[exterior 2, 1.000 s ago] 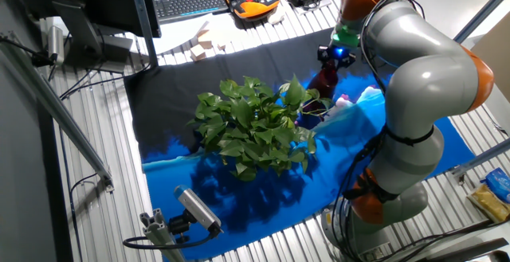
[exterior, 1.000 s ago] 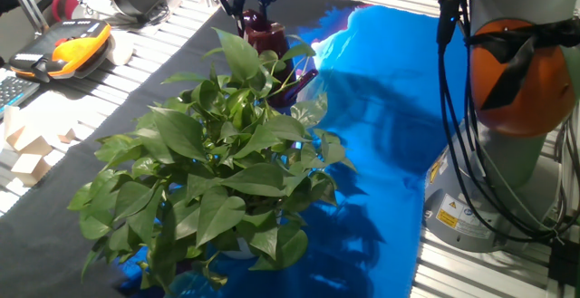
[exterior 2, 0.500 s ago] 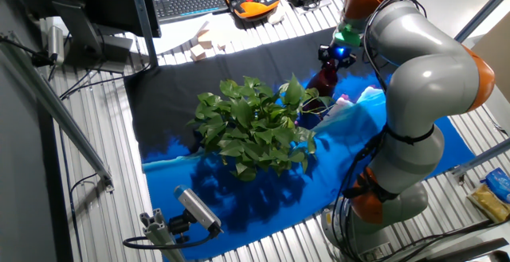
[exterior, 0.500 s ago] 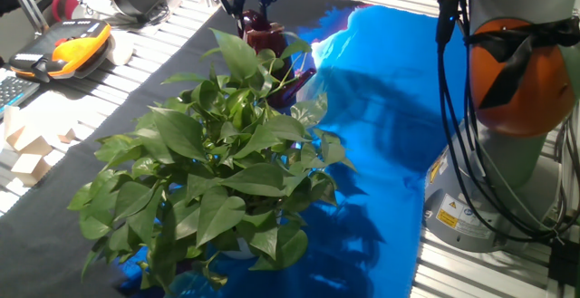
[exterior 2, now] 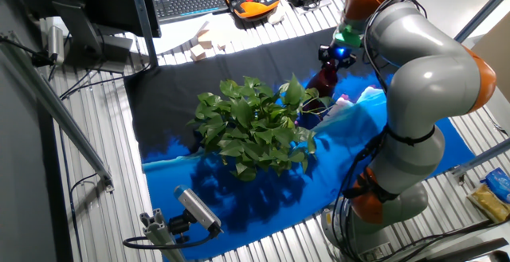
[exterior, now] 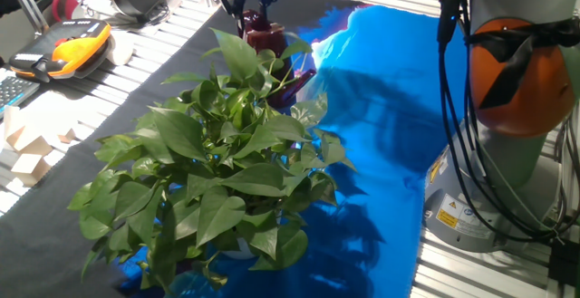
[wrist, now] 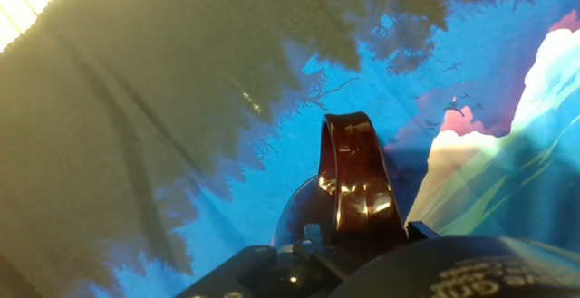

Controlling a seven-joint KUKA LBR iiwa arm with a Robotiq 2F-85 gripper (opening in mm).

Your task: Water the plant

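The plant (exterior: 217, 167) is a big bush of glossy green leaves standing on the cloth, also seen in the other fixed view (exterior 2: 253, 127). Just behind it a dark maroon watering can (exterior: 270, 43) is held about upright, its long spout (exterior: 304, 81) pointing right, away from the leaves. My gripper (exterior: 253, 17) is shut on the can's handle from above. In the hand view the glossy maroon handle (wrist: 356, 185) sits in my gripper (wrist: 353, 236), above the cloth. The can (exterior 2: 323, 79) hangs below my gripper (exterior 2: 331, 60) at the plant's right side. Whether water is flowing cannot be made out.
A black and blue printed cloth (exterior: 381, 108) covers the table. An orange teach pendant (exterior: 77, 40) and wooden blocks (exterior: 27, 149) lie at the left. The robot's base (exterior: 476, 203) stands at the right. A keyboard (exterior 2: 187, 3) and a small camera (exterior 2: 195, 209) sit at the edges.
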